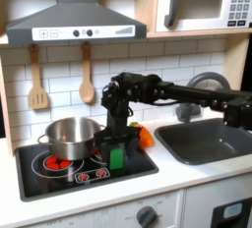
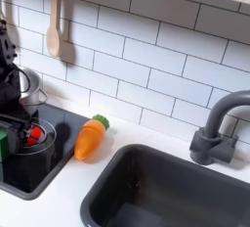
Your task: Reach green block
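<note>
The small bright green block (image 1: 116,158) stands upright on the black stovetop (image 1: 59,176), near its front edge and right of the steel pot (image 1: 67,139). My gripper (image 1: 119,139) points down with its fingers down around the block. The fingers merge into one dark shape, so their spread is unclear. In the second exterior view the gripper (image 2: 14,123) sits at the left edge with a sliver of the green block (image 2: 3,141) below it.
An orange carrot toy (image 2: 89,138) with a green tip lies at the stove's right edge, next to the sink (image 2: 166,187). A grey faucet (image 2: 210,133) stands behind the sink. Wooden utensils (image 1: 87,80) hang on the tiled wall.
</note>
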`<state>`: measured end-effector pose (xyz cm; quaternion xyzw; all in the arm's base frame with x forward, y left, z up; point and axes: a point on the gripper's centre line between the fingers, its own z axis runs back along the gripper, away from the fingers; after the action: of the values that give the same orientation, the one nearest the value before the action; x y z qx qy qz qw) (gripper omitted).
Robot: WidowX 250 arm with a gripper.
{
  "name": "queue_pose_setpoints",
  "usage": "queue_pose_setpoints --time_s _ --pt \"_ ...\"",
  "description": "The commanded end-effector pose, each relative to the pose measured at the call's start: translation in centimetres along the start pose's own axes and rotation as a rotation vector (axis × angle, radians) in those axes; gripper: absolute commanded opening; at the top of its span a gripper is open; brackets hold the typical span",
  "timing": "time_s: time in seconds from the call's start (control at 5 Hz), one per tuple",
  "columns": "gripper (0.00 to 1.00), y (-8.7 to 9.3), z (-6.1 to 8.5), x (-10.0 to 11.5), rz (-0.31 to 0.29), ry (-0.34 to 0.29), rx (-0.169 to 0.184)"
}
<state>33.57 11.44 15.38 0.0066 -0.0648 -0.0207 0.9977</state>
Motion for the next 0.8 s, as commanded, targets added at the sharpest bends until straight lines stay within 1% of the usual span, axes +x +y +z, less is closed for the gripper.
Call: queue_pose_setpoints --time_s 0.0,0.4,0.6 --pt "1.0 0.1 -1.1 0.2 0.004 0.024 -0.009" --pt "1.0 0.0 -2.2 0.2 0.012 0.051 -0.017" --pt "1.0 0.3 -2.1 0.1 0.011 0.049 -0.012"
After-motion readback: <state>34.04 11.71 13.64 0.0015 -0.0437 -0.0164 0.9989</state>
